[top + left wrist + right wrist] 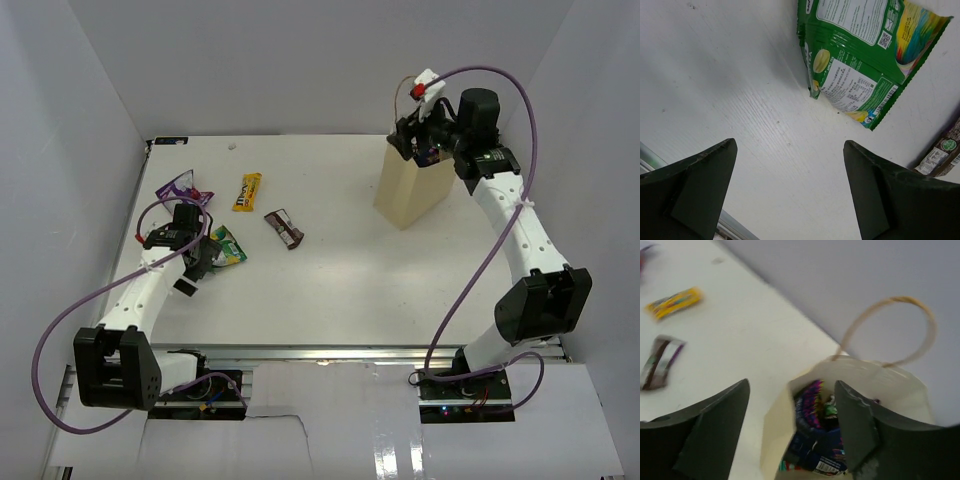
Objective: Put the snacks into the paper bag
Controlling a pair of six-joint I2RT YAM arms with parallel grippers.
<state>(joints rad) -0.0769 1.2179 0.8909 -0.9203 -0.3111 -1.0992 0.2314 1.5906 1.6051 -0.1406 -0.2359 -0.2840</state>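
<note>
Near the white table's (350,290) left edge, the left gripper (790,145) hangs wide open w/ nothing held, just short of the plump green-white plastic pouch (860,55), which lies ahead & right of the jaws in wrist view, slanted across their gap. Left arm is by far nearer. Right gripper (791,385), open & empty, hovers over the tall tan kraft paper bag (408,195), well apart from the pouch

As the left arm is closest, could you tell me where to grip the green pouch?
Probably from above, closing the jaws across the green pouch at its edge nearest the left gripper; it lies flat on the table, offering a plump body to grip.
</note>
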